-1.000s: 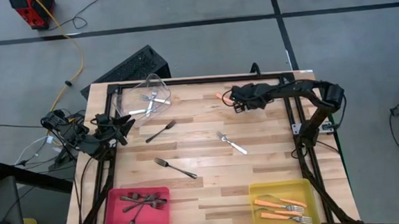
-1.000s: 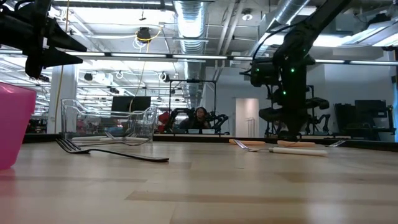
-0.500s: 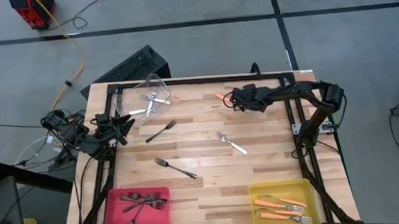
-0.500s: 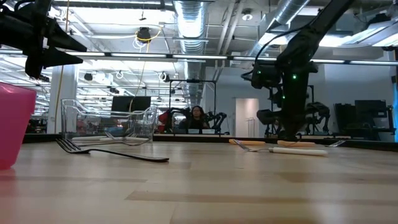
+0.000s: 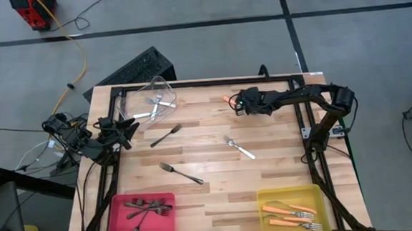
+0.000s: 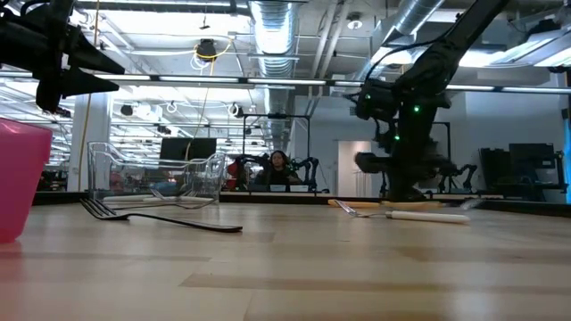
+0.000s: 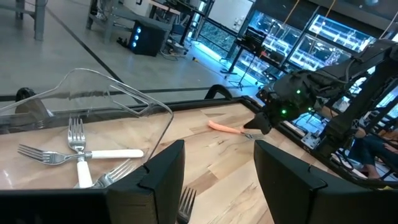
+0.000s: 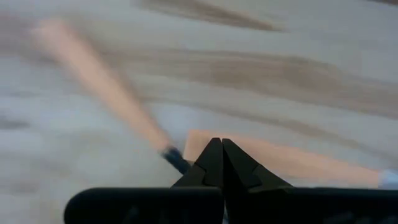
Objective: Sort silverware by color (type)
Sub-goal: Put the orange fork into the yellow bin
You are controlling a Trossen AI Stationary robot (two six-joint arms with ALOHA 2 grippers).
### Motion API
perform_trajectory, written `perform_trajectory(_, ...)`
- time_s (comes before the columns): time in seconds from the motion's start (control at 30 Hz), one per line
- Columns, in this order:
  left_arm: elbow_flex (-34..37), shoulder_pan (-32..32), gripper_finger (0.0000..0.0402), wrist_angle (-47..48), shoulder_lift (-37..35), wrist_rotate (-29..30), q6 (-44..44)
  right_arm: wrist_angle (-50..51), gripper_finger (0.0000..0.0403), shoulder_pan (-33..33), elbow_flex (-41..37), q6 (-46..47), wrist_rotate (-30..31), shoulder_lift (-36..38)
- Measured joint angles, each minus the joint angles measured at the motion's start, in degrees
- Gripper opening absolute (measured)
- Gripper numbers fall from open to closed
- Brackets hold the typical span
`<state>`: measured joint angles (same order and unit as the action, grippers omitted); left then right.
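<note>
From above, the wooden bench (image 5: 211, 194) carries a clear plastic bin (image 5: 150, 99) at its far left with silver forks inside, a pink plastic bin (image 5: 142, 218) at the near left holding dark forks (image 5: 146, 207), and a yellow plastic bin (image 5: 293, 212) at the near right holding orange-handled forks (image 5: 292, 215). Loose on the wood lie two dark forks (image 5: 166, 136) (image 5: 180, 174) and one shiny silver fork (image 5: 239, 147). The right claw (image 5: 239, 105) is at the far side, just beside an orange-handled fork (image 5: 229, 99). The left claw (image 5: 131, 127) waits at the left edge beside the clear bin.

At bench height, a dark fork (image 6: 161, 218) lies left of centre, and the right arm comes down over the orange-handled forks (image 6: 393, 211) far right.

The left wrist view shows its claw (image 7: 219, 180) with fingers partly open, empty, and the silver forks (image 7: 81, 155) in the clear bin.

The right wrist view shows its claw (image 8: 216, 163) pressed shut, tips meeting, holding nothing, just over two orange handles (image 8: 102, 87).
</note>
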<state>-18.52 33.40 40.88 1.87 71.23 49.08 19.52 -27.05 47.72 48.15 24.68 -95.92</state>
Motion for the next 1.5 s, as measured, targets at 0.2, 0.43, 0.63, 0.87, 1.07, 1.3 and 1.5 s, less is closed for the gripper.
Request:
perform_trajectory(0.2,0.00,0.00,0.0178,-0.02,0.01,-0.02,0.00,-11.10,0.0016,4.60,0.62,-7.66,-10.00,0.24)
perform_trajectory(0.43,0.00,-0.01,0.0178,-0.02,0.01,0.04,0.02,-14.45,0.0023,10.20,6.80,-14.88,-9.79,0.38)
perform_trajectory(0.63,0.01,0.00,0.0178,0.00,0.00,-0.16,0.02,-8.71,0.0048,10.37,11.28,-16.18,-8.29,0.42)
perform_trajectory(0.87,0.00,-0.02,0.0178,0.00,0.00,-0.31,0.02,12.35,0.0117,10.45,17.83,-22.37,-6.98,0.37)
perform_trajectory(1.07,0.00,-0.02,0.0178,0.00,0.02,-0.27,0.00,27.49,0.0152,8.05,24.71,-22.14,-3.19,0.31)
perform_trajectory(1.3,0.00,-0.02,0.0178,0.00,-0.01,-0.05,0.00,26.86,0.0101,8.84,25.19,-12.41,-4.08,-0.51)
perform_trajectory(1.5,0.00,0.00,0.0178,0.04,0.01,-0.37,0.00,29.58,0.0017,10.48,25.18,-16.73,-2.78,-0.64)
